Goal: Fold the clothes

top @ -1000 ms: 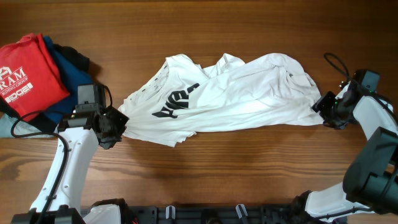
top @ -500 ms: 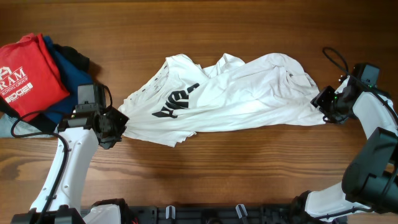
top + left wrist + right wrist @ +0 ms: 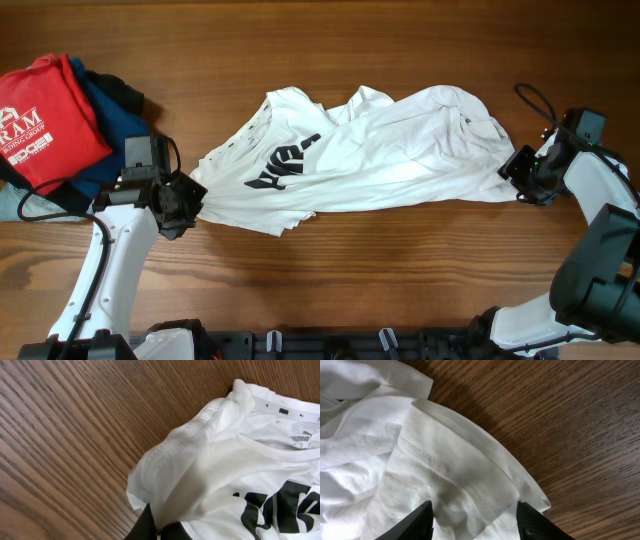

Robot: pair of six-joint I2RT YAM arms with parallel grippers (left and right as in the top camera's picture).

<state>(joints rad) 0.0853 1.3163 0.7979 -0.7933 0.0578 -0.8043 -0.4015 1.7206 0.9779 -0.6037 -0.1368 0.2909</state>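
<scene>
Left jaws clamped on shirt (image 3: 400, 150) near collar; right jaws apart, straddling opposite hem (guess: stretching it flat on desk (image 3: 350, 265)).

Lighting the table (image 3: 400, 270) brightly and evenly from above. Casting soft, short shadows beside the shirt (image 3: 400, 150). Blurring the nearest cloth in the left wrist view, washing out white folds.

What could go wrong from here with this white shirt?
The right claw is open astride the T-shirt hem, so closing may catch only one layer. The left claw pinches a bunched wad; pulling could drag the shirt crumpled instead of spreading it. The left arm sits close to the red shirt and might nudge it.
</scene>
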